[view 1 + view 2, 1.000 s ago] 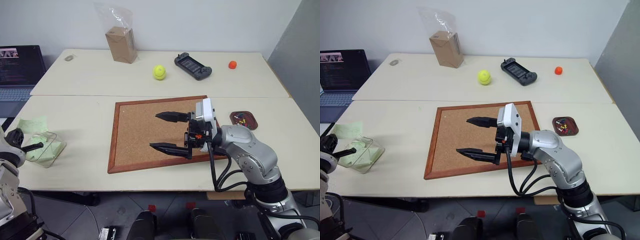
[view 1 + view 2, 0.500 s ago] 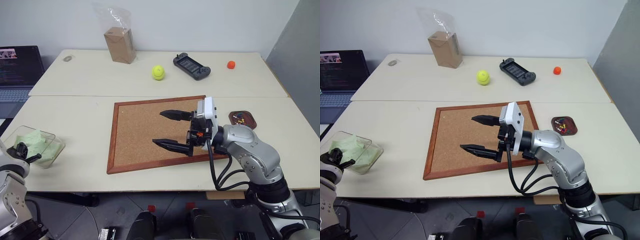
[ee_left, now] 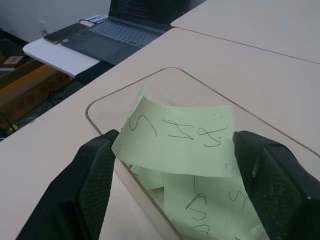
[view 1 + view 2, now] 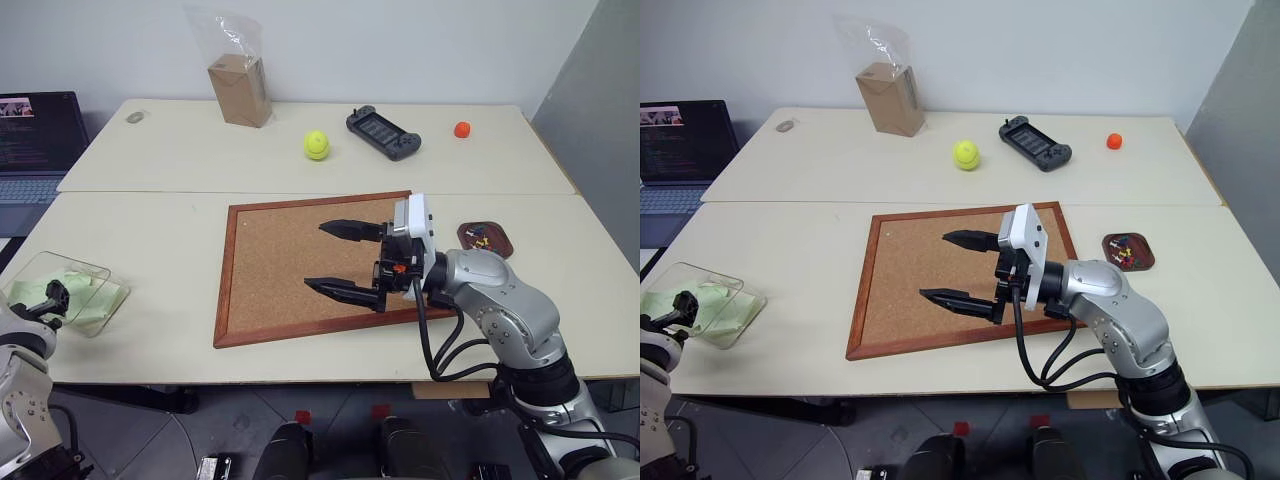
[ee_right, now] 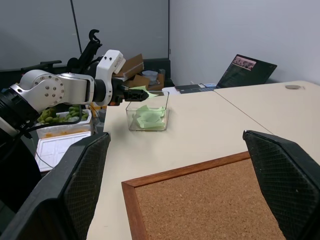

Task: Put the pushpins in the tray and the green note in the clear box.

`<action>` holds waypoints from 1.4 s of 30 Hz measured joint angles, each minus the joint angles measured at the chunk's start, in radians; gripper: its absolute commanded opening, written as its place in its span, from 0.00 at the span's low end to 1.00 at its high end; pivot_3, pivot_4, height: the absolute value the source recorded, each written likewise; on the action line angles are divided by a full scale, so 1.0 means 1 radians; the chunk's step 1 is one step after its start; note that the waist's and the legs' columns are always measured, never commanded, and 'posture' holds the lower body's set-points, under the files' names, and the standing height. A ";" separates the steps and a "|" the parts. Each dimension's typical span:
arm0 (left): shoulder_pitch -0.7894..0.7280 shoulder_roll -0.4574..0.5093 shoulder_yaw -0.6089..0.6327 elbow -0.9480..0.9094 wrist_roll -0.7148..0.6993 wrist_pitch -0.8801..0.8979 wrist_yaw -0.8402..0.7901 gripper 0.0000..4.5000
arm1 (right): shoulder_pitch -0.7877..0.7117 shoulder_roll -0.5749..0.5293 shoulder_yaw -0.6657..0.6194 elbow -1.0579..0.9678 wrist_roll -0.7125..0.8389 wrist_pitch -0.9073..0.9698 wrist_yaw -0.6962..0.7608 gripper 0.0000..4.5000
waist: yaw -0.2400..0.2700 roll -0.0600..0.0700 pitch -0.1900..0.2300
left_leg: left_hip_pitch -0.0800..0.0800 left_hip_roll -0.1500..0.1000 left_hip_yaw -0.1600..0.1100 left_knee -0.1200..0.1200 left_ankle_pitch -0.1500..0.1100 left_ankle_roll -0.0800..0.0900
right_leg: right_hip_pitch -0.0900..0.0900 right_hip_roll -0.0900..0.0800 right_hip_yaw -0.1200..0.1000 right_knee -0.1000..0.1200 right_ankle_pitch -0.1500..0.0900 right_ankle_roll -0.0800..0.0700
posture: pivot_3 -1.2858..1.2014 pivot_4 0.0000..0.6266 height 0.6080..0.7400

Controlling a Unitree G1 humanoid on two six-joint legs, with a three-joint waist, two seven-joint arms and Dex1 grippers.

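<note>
Left eye view: lay at the far left edge of the frame, the clear box (image 4: 68, 292), pale green paper inside, the left gripper (image 4: 55, 297) at its near rim with black fingers apart. Sat at mid-right, the small reddish-brown tray (image 4: 487, 239), specks of coloured pushpins (image 4: 482, 236) within, too small to count. Hung over the cork board (image 4: 280, 270) in the centre, the right gripper (image 4: 338, 259), its two fingers spread wide and holding nothing. Ran across the frame, two cream tables (image 4: 300, 165) pushed together before a white wall.

Left wrist view: rested across the box's rim, the green note (image 3: 180, 141), mint-coloured, curled, scrawled with dark pen lines and a few tiny holes near one corner. Touched its edges or nearly so, the two fingers (image 3: 92, 175), spread wide; grip or mere contact hard to judge. Lay beneath it in the box, more green slips.

Right wrist view: stood beyond the board's wooden corner, the box with green paper, the left gripper at it.
</note>
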 measured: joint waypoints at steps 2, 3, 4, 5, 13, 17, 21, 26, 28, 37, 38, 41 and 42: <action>-0.010 0.000 0.001 0.009 -0.013 0.015 0.011 0.84 | 0.000 0.002 0.000 0.001 0.000 0.000 0.000 1.00 | 0.000 0.000 0.000 | 0.000 0.000 0.000 0.000 0.000 0.000 | 0.000 0.000 0.000 0.000 0.000 0.000 | 0.52 0.24 1.00; -0.016 0.000 0.004 0.016 -0.022 0.023 0.022 0.84 | 0.000 0.004 0.000 0.001 0.000 0.000 0.000 1.00 | 0.000 0.000 0.000 | 0.000 0.000 0.000 0.000 0.000 0.000 | 0.000 0.000 0.000 0.000 0.000 0.000 | 0.52 0.24 1.00; -0.020 0.000 0.008 0.022 -0.029 0.031 0.027 0.84 | 0.000 0.005 0.000 0.001 0.000 0.000 0.000 1.00 | -0.001 0.000 0.000 | 0.000 0.000 0.000 0.000 0.000 0.000 | 0.000 0.000 0.000 0.000 0.000 0.000 | 0.52 0.24 1.00; -0.027 0.000 0.012 0.030 -0.037 0.039 0.033 0.84 | 0.000 0.006 0.000 0.001 -0.001 -0.001 0.000 1.00 | -0.001 0.000 0.000 | 0.000 0.000 0.000 0.000 0.000 0.000 | 0.000 0.000 0.000 0.000 0.000 0.000 | 0.52 0.24 1.00; -0.071 0.000 0.054 0.041 -0.103 0.112 0.095 0.84 | 0.000 0.013 0.001 0.001 -0.002 -0.007 0.000 1.00 | 0.000 0.000 0.000 | 0.000 0.000 0.000 0.000 0.000 0.000 | 0.000 0.000 0.000 0.000 0.000 0.000 | 0.52 0.24 1.00; -0.074 0.007 0.055 0.056 -0.113 0.116 0.107 0.84 | 0.000 0.013 0.001 0.001 -0.004 -0.010 -0.001 1.00 | 0.000 0.000 0.000 | 0.000 0.000 0.000 0.000 0.000 0.000 | 0.000 0.000 0.000 0.000 0.000 0.000 | 0.52 0.24 1.00; -0.076 0.012 0.054 0.070 -0.115 0.115 0.107 0.84 | 0.000 0.014 0.001 0.001 -0.011 -0.011 -0.001 1.00 | 0.000 0.000 0.000 | 0.000 0.000 0.000 0.000 0.000 0.000 | 0.000 0.000 0.000 0.000 0.000 0.000 | 0.52 0.24 1.00; -0.078 0.028 0.046 0.061 -0.128 0.056 0.063 0.84 | 0.000 0.015 0.001 0.001 -0.013 -0.012 -0.001 1.00 | 0.000 -0.001 0.000 | 0.000 0.000 0.000 0.000 0.000 0.000 | 0.000 0.000 0.000 -0.001 0.000 0.000 | 0.52 0.24 1.00; -0.078 0.037 0.040 0.027 -0.134 0.025 0.038 0.84 | 0.000 0.015 0.001 0.001 -0.014 -0.012 -0.001 1.00 | 0.000 -0.001 0.000 | 0.000 0.000 0.000 0.000 0.000 0.000 | 0.000 0.000 0.000 -0.001 0.000 0.000 | 0.52 0.24 1.00; -0.053 0.090 -0.158 -0.121 -0.144 -0.054 -0.129 0.84 | 0.023 0.010 -0.005 -0.002 -0.018 -0.012 -0.036 1.00 | 0.000 -0.001 0.001 | -0.001 0.000 0.000 -0.001 0.000 0.000 | 0.000 0.000 0.000 -0.001 0.000 0.000 | 0.52 0.24 1.00; -0.037 0.103 -0.214 -0.153 -0.145 -0.055 -0.164 0.84 | 0.032 0.010 -0.009 -0.007 -0.040 -0.011 -0.069 1.00 | 0.000 -0.001 0.000 | -0.001 0.000 0.000 -0.001 0.000 0.000 | 0.000 0.000 0.001 -0.001 0.000 0.000 | 0.52 0.24 1.00; -0.025 0.104 -0.357 -0.244 -0.147 -0.055 -0.227 0.84 | 0.054 0.018 -0.022 -0.022 -0.134 -0.009 -0.212 1.00 | 0.001 -0.001 0.000 | -0.001 -0.001 0.001 -0.001 0.000 0.000 | 0.000 0.000 0.001 -0.001 0.000 0.000 | 0.52 0.24 1.00; -0.022 0.088 -0.396 -0.268 -0.148 -0.055 -0.234 0.84 | 0.070 0.028 -0.032 -0.027 -0.176 -0.007 -0.272 1.00 | 0.001 -0.001 0.000 | -0.001 -0.001 0.001 -0.001 0.000 -0.001 | 0.000 0.000 0.001 -0.001 0.000 0.000 | 0.52 0.24 1.00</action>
